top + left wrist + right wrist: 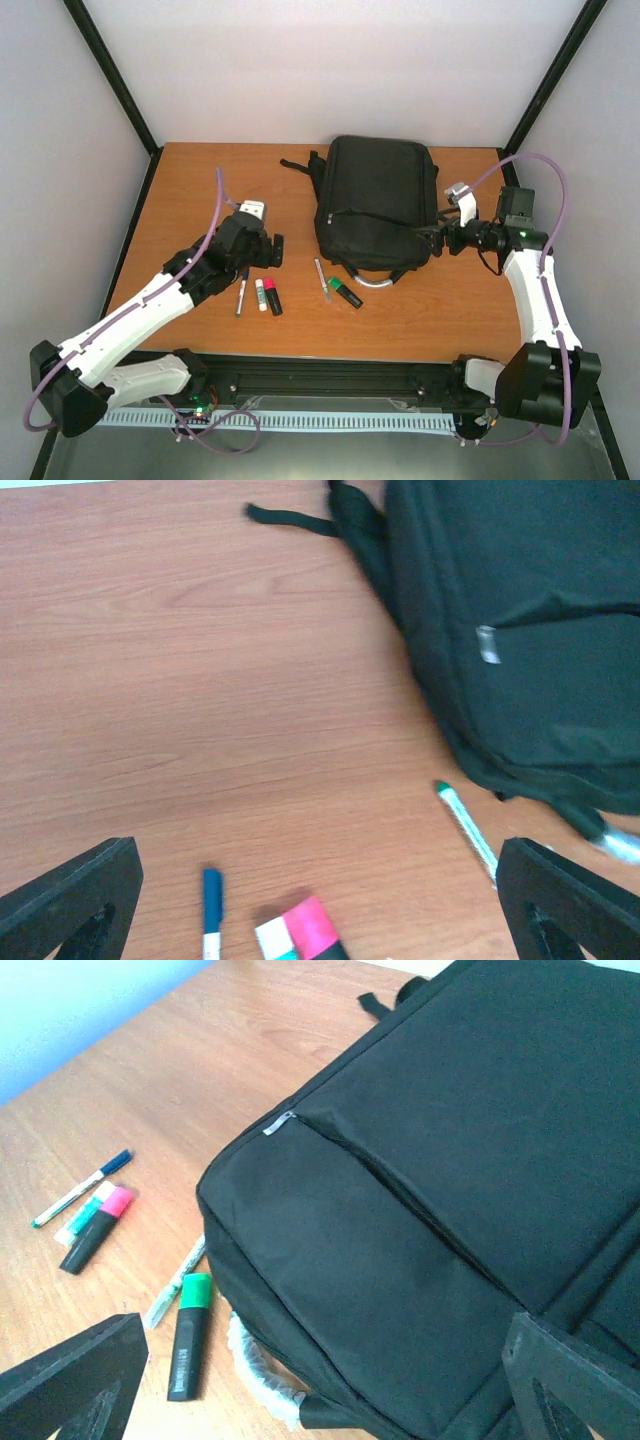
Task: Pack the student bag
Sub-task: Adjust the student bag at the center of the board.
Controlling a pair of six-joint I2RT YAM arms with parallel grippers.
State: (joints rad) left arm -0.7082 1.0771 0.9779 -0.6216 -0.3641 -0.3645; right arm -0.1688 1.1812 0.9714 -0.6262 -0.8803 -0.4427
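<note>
My left tool (274,250) is spread apart near the pink marker (271,296). My right tool (433,240) is spread apart too, beside the black backpack (375,200).

Faint print on the green-capped marker (188,1338) is too blurred to read

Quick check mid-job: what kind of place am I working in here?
Probably a lab robot cell, not a classroom: a wooden table boxed in by plain white panels on black frame posts, with the student bag and a few pens laid out.
</note>
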